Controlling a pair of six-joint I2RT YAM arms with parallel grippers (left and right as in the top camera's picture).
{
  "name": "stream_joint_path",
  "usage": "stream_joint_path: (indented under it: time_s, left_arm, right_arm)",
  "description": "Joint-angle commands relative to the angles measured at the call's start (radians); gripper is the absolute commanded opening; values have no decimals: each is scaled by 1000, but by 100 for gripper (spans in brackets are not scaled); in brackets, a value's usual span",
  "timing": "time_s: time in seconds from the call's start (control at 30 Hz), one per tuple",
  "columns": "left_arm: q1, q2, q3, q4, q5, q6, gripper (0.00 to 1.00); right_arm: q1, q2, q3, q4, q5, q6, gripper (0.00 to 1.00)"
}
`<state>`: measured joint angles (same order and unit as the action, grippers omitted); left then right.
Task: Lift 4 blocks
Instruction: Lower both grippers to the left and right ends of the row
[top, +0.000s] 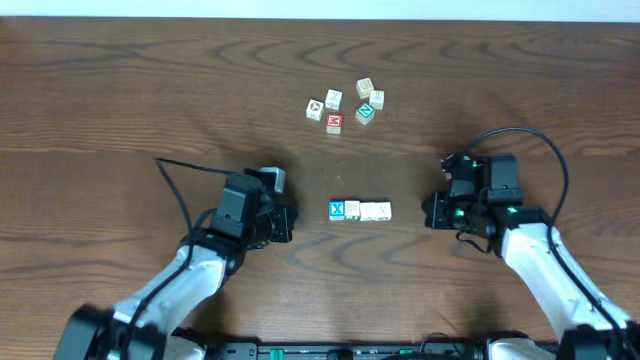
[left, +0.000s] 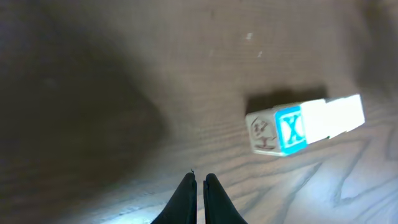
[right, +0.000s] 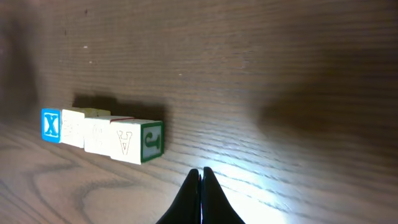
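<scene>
Blocks (top: 360, 211) sit in one touching row on the table (top: 120, 80), between two pairs of closed, empty fingers. The left fingers (left: 186, 202) are pressed nearly together, with only a thin slit between the tips, and grip nothing. They are aimed toward the row's blue end but stay apart from it. The right fingers (right: 189, 202) are shut tip to tip, also holding nothing, and point at the opposite end, likewise apart. The row's long axis runs left to right in the overhead view, along the line from one arm to the other. Its blue X block (top: 337, 210) is the end nearest the left arm. Three cream blocks follow, the last showing an A on top and a green J on its end face. Farther back, well apart, lies a loose cluster of cubes (top: 345, 103), among them a red-faced cube (top: 333, 122) and a green diamond-faced cube (top: 365, 112).
</scene>
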<state>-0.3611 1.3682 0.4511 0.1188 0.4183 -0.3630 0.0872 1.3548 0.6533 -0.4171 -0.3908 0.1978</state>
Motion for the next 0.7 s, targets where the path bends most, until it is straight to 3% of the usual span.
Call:
stream_joint_path:
  time_s: [0.0, 0.23, 0.67]
  left_arm:
    - [2, 51, 3, 27, 62, -9, 7]
    - [2, 63, 6, 53, 65, -9, 7]
    - [2, 63, 7, 75, 72, -10, 8]
  right_arm:
    - [43, 63, -7, 40, -30, 11, 1]
    - [119, 164, -7, 144, -29, 57, 1]
    - [163, 201, -7, 181, -30, 72, 1]
